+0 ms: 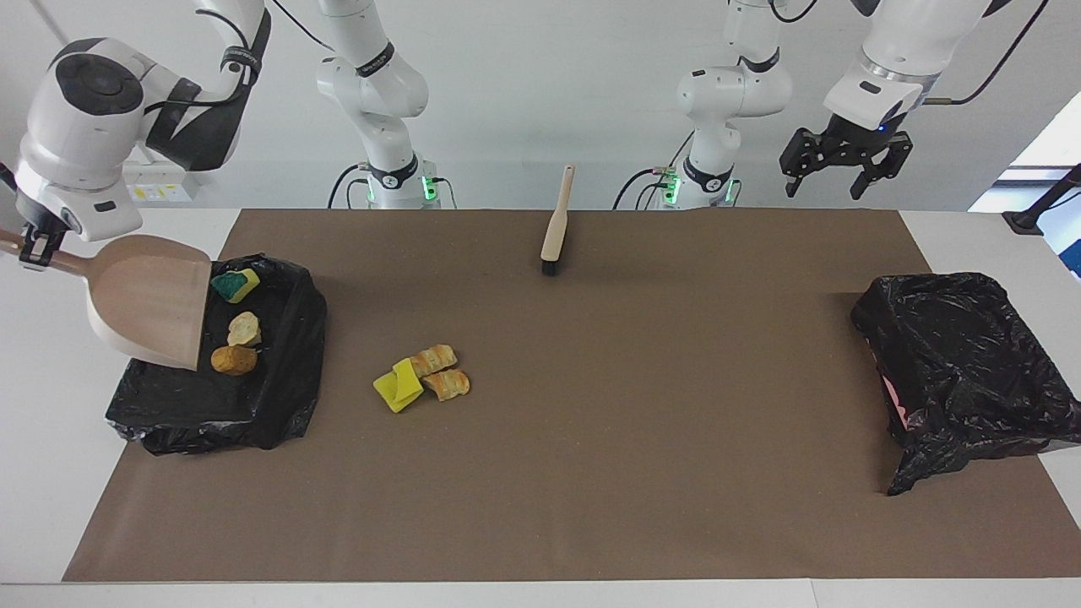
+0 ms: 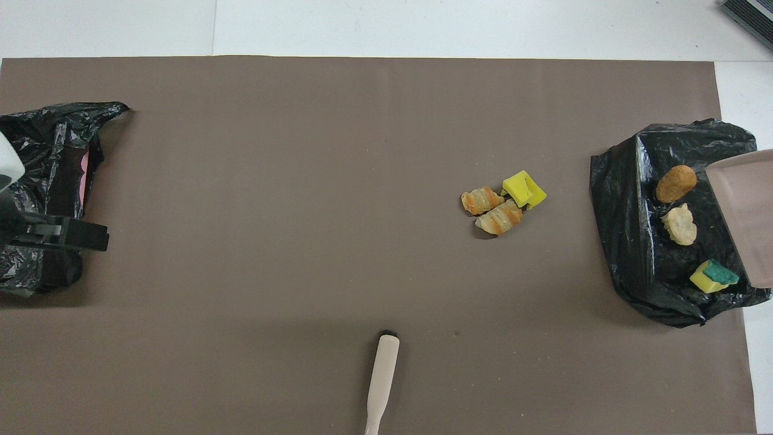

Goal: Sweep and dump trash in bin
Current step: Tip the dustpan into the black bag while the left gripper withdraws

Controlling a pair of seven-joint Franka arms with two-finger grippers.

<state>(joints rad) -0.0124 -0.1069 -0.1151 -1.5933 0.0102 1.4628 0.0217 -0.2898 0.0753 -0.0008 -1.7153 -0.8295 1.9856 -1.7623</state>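
Note:
My right gripper [image 1: 32, 249] is shut on the handle of the beige dustpan [image 1: 152, 300], which tilts steeply over the black-bagged bin [image 1: 211, 397] at the right arm's end. The pan [image 2: 746, 211] shows no trash in it. In the bin lie a green-backed sponge [image 1: 235, 285] [image 2: 712, 276], a pale chunk [image 1: 244, 328] [image 2: 679, 224] and an orange-brown chunk [image 1: 234, 360] [image 2: 676, 183]. On the mat beside the bin lie a yellow sponge [image 1: 398, 385] [image 2: 523, 189] and two bread chunks [image 1: 433, 359] [image 1: 446, 384]. My left gripper [image 1: 832, 181] is open and empty, raised.
A beige brush [image 1: 553, 228] [image 2: 381, 380] lies on the mat's edge nearest the robots, at mid table. A second black-bagged bin [image 1: 963, 363] [image 2: 42, 151] stands at the left arm's end, partly under the left gripper [image 2: 60, 232] in the overhead view.

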